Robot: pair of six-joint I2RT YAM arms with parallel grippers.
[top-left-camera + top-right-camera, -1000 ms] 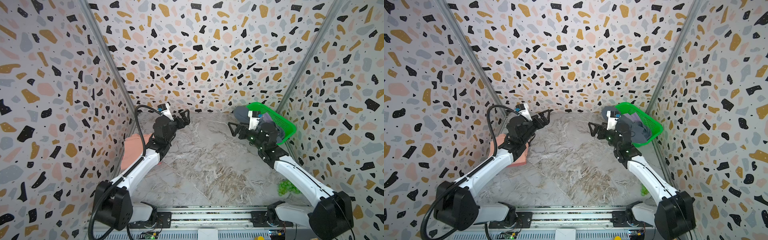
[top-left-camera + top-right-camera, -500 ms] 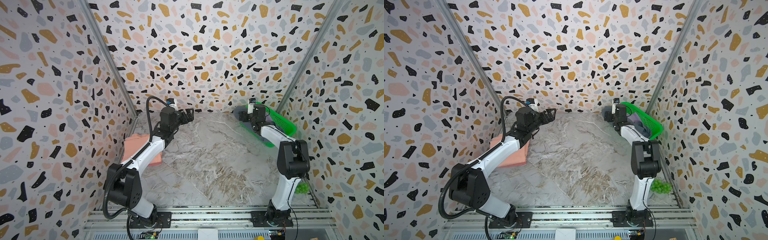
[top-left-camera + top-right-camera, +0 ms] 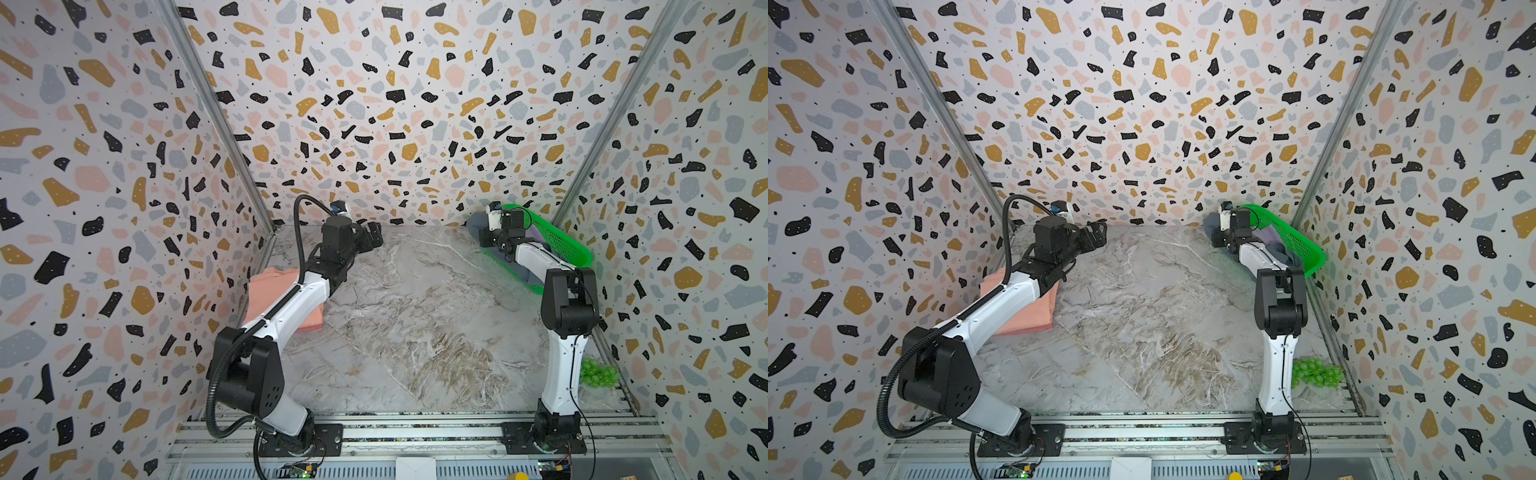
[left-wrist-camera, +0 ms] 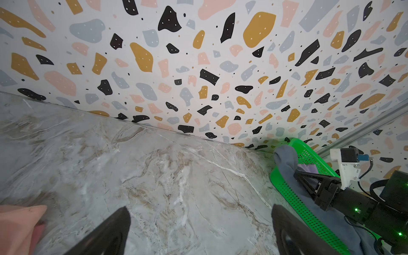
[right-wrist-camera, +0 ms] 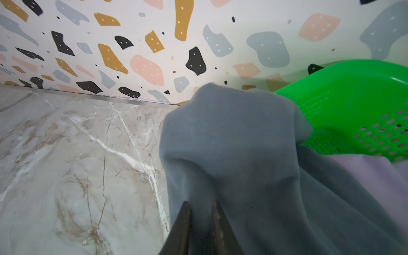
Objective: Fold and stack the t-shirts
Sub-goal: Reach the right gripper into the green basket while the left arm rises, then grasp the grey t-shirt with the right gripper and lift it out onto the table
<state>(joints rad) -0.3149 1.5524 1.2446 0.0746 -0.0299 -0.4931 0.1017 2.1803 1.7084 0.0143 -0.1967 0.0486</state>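
Since a second ago, the right arm has swung its elbow inward, and the right gripper [image 3: 486, 241] has gone from wide open to almost closed at the green mesh basket [image 3: 569, 245].

In both top views, we see the right gripper at the grey t-shirt [image 3: 476, 220], which bulges out of the basket's end in the back right corner. The left gripper [image 3: 372, 237] hangs open above the marble-patterned table [image 3: 415, 311] near the back wall and holds nothing. The salmon-pink t-shirt [image 3: 270, 291] lies folded on the table just beside the left wall, partly hidden under the left arm. A cluster of small green balls [image 3: 598, 372] sits by the right wall toward the front. Terrazzo-patterned walls [image 3: 395, 104] close in the table on three sides.

In the left wrist view, we see the left gripper [image 4: 198, 220] with its two dark fingers [image 4: 110, 231] spread wide and only table between them. A corner of the salmon-pink t-shirt [image 4: 17, 225] shows beside one finger. Across the table, the right gripper [image 4: 304, 176] pushes into the grey t-shirt [image 4: 284, 161] spilling from the basket [image 4: 293, 198].

In the right wrist view, we see the right gripper [image 5: 199, 212] with its fingers [image 5: 185, 220] nearly together, pinching a fold of the grey t-shirt [image 5: 231, 143]. The lilac t-shirt [image 5: 375, 176] lies just beside it, against the basket's wall [image 5: 353, 88].
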